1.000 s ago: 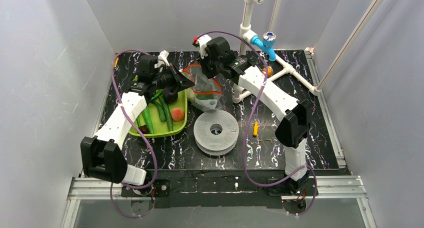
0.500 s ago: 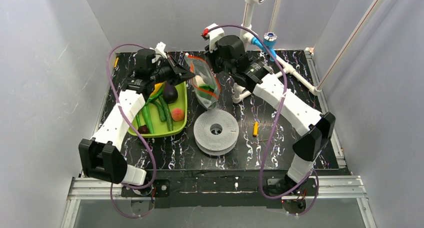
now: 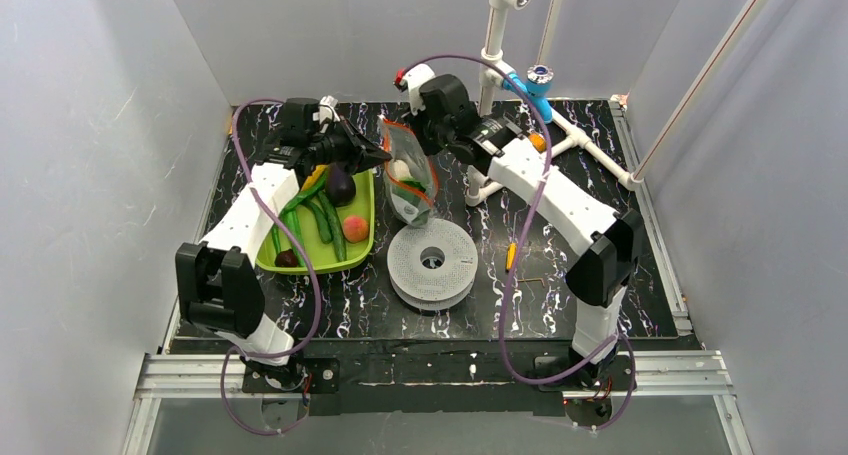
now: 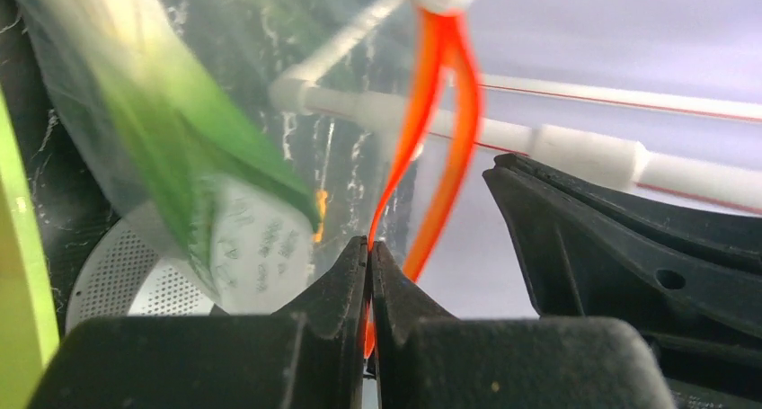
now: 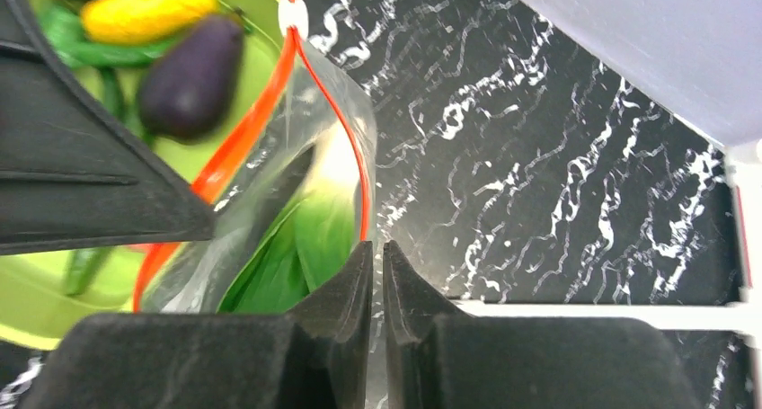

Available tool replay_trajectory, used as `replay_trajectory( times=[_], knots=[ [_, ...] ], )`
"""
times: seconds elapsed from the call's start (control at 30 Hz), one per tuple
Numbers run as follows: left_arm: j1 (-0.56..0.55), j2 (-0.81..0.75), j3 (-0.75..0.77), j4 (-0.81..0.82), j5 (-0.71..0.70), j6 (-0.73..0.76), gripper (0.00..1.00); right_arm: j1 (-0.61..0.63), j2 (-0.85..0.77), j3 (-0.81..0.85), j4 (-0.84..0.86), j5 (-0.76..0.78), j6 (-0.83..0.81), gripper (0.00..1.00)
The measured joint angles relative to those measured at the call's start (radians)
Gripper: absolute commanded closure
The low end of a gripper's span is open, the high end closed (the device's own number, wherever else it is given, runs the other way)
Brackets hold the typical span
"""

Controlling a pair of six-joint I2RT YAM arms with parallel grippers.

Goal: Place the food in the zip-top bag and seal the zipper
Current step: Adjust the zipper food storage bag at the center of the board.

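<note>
Left wrist view shows my left gripper (image 4: 369, 252) closed tight on the zipper (image 4: 442, 112); the right gripper (image 5: 377, 252) pinches the opposite lip. Between them the zip-top bag (image 3: 420, 165) hangs upright, leafy stalk (image 5: 296, 247) inside. I should hold the mouth level, without tugging.

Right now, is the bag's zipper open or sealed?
Open. From the left wrist, the zipper's two orange strips bow apart; from the right wrist, they spread around the leafy greens inside the bag.
</note>
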Motion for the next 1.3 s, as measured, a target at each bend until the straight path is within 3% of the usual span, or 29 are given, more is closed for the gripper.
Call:
replay_trajectory(
  times=[0.17,0.23,0.27,0.43,0.63,0.8,0.97,1.3],
  knots=[
    [0.0,-0.056,-0.006,0.03,0.018,-0.014,1.0,0.002,-0.1,-0.014,-0.034,-0.065,0.064,0.85],
    [0.0,-0.061,-0.01,0.027,0.018,-0.013,1.0,0.005,-0.151,-0.061,-0.03,-0.088,0.089,0.45],
    [0.0,-0.061,-0.012,0.025,0.018,-0.011,1.0,0.007,-0.171,-0.086,-0.026,-0.099,0.102,0.49],
    [0.0,-0.064,-0.026,0.012,0.018,0.0,1.0,0.01,-0.18,-0.161,-0.017,-0.141,0.147,0.44],
    [0.0,-0.083,-0.053,-0.006,0.018,0.022,1.0,0.008,-0.121,-0.186,-0.005,-0.151,0.172,0.46],
    [0.0,-0.098,-0.062,-0.016,0.018,0.032,1.0,0.003,-0.11,-0.216,0.013,-0.132,0.168,0.61],
    [0.0,-0.098,-0.064,-0.021,0.018,0.039,1.0,0.003,-0.085,-0.204,0.017,-0.072,0.143,0.51],
    [0.0,-0.098,-0.064,-0.039,0.011,0.054,1.0,0.002,-0.094,-0.149,0.007,-0.032,0.088,0.44]
  ],
)
